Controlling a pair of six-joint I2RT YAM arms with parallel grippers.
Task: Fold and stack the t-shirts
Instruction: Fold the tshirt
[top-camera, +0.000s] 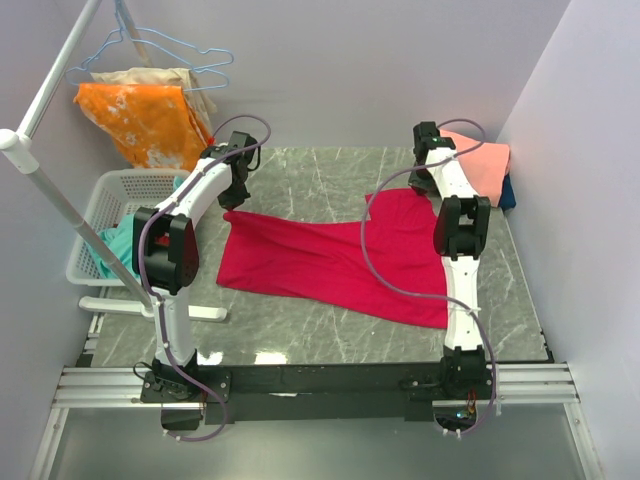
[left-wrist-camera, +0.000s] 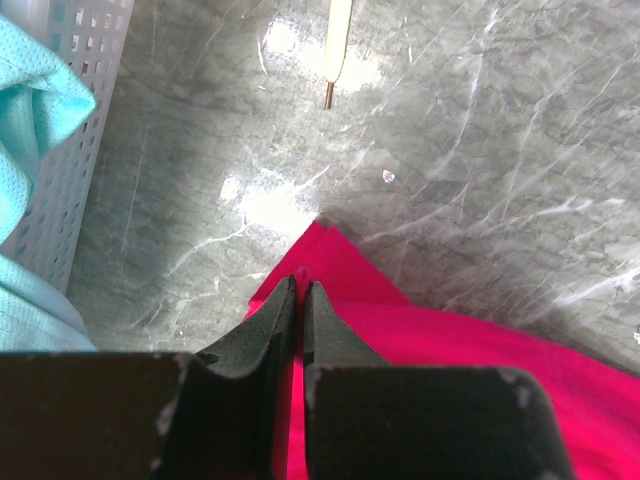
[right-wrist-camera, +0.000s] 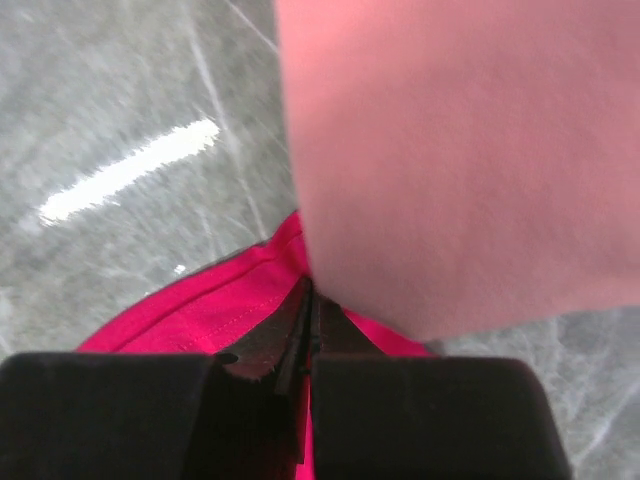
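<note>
The crimson-red t-shirt (top-camera: 340, 255) lies spread across the grey marble table. My left gripper (top-camera: 243, 190) is shut on its far left corner (left-wrist-camera: 320, 262), with cloth pinched between the jaws. My right gripper (top-camera: 422, 178) is shut on its far right edge (right-wrist-camera: 225, 305). The salmon-pink t-shirt (top-camera: 480, 160) lies folded at the far right corner, on top of the dark blue one (top-camera: 508, 192); the pink one fills the upper right of the right wrist view (right-wrist-camera: 460, 150), right against my fingertips.
A white laundry basket (top-camera: 105, 215) with teal cloth (top-camera: 118, 245) stands at the left; it also shows in the left wrist view (left-wrist-camera: 75, 150). An orange white-blotched cloth (top-camera: 150, 120) hangs on a rack at the far left. Walls stand behind and to the right.
</note>
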